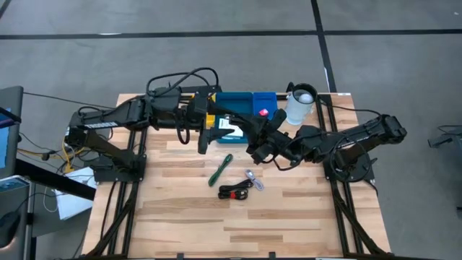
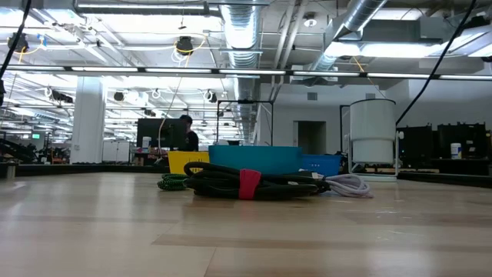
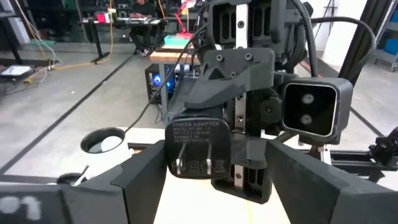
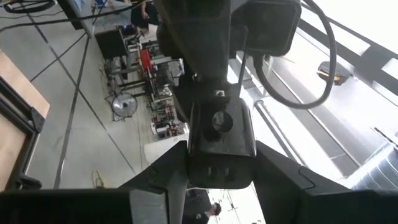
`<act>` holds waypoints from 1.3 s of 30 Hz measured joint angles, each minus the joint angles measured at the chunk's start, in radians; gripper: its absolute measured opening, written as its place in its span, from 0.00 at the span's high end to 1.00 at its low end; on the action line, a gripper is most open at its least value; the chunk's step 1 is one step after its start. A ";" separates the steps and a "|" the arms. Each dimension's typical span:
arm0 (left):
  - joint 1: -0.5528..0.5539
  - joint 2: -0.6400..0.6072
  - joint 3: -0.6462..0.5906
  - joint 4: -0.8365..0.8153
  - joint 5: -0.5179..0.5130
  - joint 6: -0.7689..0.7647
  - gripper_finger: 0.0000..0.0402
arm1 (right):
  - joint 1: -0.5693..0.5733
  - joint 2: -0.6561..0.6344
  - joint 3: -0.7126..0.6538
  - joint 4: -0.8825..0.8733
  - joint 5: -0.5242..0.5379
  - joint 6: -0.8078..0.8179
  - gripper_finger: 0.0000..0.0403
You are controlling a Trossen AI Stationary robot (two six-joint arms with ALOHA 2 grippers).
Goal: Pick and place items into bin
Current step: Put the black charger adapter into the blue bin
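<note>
Above the middle of the table, just in front of the blue bin (image 1: 242, 102), both arms are brought together nose to nose. A dark power adapter (image 3: 199, 146) with two metal prongs is seen between them. In the right wrist view the right gripper (image 4: 221, 168) is closed on this adapter, with a finger pressed against each of its sides. In the left wrist view the adapter sits in the mouth of the left gripper (image 3: 217, 155); whether that gripper is clamped on it or merely around it cannot be told.

On the wooden table (image 1: 180, 224), nearer the front edge than the grippers, three items are laid out apart from one another. A green cable (image 1: 220, 170) lies at a slant. A black-and-red cable (image 1: 234, 191) is coiled just in front of it. A small pale cable (image 1: 254, 179) rests just beside that coil.

A pink round piece (image 1: 263, 113) is seen inside the bin, towards its right end. A white printed card (image 1: 231, 128) shows at the bin's near side, partly covered by the left arm; whether it is inside cannot be told. A white jug (image 1: 301, 105) stands upright just beside the bin's right end.
</note>
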 joint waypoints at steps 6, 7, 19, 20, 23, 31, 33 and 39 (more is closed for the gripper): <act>0.001 -0.044 0.000 -0.032 -0.010 0.019 0.35 | -0.035 0.000 0.000 0.000 0.030 -0.009 0.65; 0.002 -0.050 0.000 -0.039 -0.015 0.019 0.35 | -0.045 0.000 0.000 0.000 0.036 -0.009 0.65; -0.005 -0.083 0.002 -0.125 -0.005 0.011 0.35 | -0.291 0.000 0.000 -0.020 0.128 0.074 0.65; -0.006 -0.083 0.002 -0.132 -0.005 0.006 0.35 | -0.316 0.000 0.000 -0.030 0.128 0.089 0.65; -0.005 -0.083 0.002 -0.150 -0.007 -0.001 0.35 | -0.386 0.000 0.000 -0.059 0.131 0.140 0.65; -0.005 -0.083 0.001 -0.155 -0.009 -0.015 0.35 | -0.566 0.000 0.000 -0.379 0.114 0.478 0.65; -0.005 -0.083 0.001 -0.155 -0.009 -0.016 0.35 | -0.605 0.000 0.000 -0.482 0.086 0.576 0.65; -0.005 -0.082 0.001 -0.156 -0.009 -0.016 0.35 | -0.691 0.000 0.000 -0.724 -0.058 0.826 0.65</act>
